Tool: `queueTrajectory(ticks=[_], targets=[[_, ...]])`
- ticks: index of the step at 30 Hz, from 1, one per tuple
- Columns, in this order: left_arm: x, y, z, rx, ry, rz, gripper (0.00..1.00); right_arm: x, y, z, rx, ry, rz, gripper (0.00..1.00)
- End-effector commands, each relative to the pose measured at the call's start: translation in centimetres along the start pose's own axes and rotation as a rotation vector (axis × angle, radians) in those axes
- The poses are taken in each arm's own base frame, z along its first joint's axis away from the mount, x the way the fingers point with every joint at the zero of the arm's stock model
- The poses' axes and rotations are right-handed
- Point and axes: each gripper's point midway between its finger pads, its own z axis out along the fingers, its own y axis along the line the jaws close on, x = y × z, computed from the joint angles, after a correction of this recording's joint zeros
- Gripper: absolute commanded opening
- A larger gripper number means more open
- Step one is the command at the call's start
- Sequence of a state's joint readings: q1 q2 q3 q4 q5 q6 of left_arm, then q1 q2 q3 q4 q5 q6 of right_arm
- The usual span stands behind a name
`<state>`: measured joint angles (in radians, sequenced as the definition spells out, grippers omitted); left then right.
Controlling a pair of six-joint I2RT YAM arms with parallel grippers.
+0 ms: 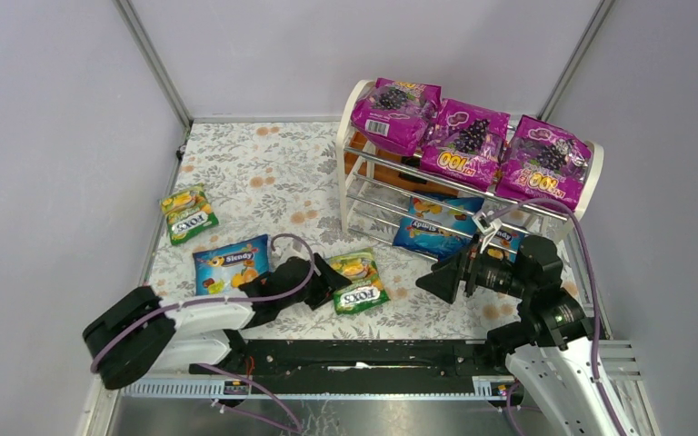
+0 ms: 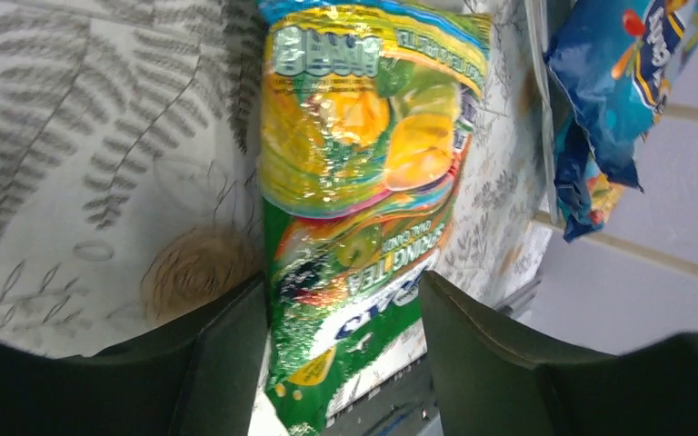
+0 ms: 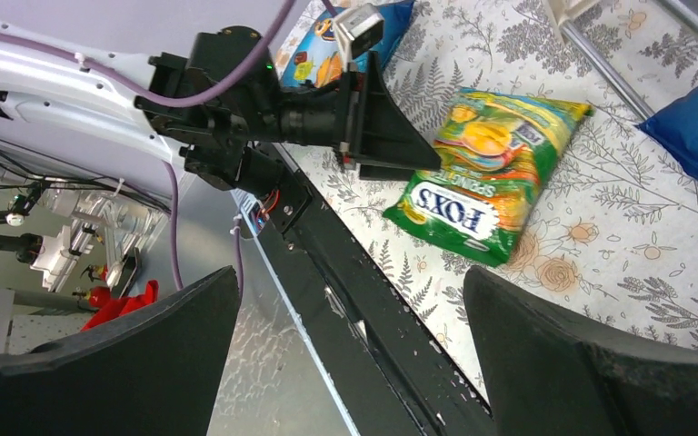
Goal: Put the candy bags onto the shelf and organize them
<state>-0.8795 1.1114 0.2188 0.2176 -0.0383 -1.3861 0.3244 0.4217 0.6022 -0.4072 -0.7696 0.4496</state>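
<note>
While the left claw (image 1: 333, 280) lies low on the flowered cloth (image 1: 264, 173), we see its fingers (image 2: 223, 363) parted, one on either side of the near end of a green-yellow FOX'S bag (image 1: 360, 283); whether they touch the pack we cannot tell; the bag lies flat on the cloth, in front of the shelf (image 1: 346, 163) and apart from it. We find the right claw (image 1: 423, 283) spread wide with nothing between its fingers, hovering just before the shelf's right half and pointing toward that bag. Three magenta bags (image 1: 465, 143) lie side by side on the top tier; blue Slendy bags (image 1: 436, 229) lie on the lowest tier. On the cloth to the left we see a loose Slendy bag (image 1: 231, 264) close beside the left arm; farther back, near the left edge, lies a second FOX'S bag (image 1: 188, 214).
</note>
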Motion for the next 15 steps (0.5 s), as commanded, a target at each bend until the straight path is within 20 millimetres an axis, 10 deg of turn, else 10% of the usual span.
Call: queueTrajectory(ticks=[1, 8, 15], targets=[[-1.9, 2.7, 2.0, -0.146, -0.135, -0.02, 0.59, -2.2, 2.1, -0.9, -0.039, -0.074, -0.077, 1.0], [-2.7, 0.3, 2.0, -0.071, -0.166, 0.067, 0.03, -3.4, 4.4, -2.5, -0.06, -0.134, -0.132, 1.0], [-1.3, -5.8, -0.9, 0.198, -0.084, 0.222, 0.0, -5.4, 6.2, -4.7, -0.02, -0.247, -0.221, 1.0]])
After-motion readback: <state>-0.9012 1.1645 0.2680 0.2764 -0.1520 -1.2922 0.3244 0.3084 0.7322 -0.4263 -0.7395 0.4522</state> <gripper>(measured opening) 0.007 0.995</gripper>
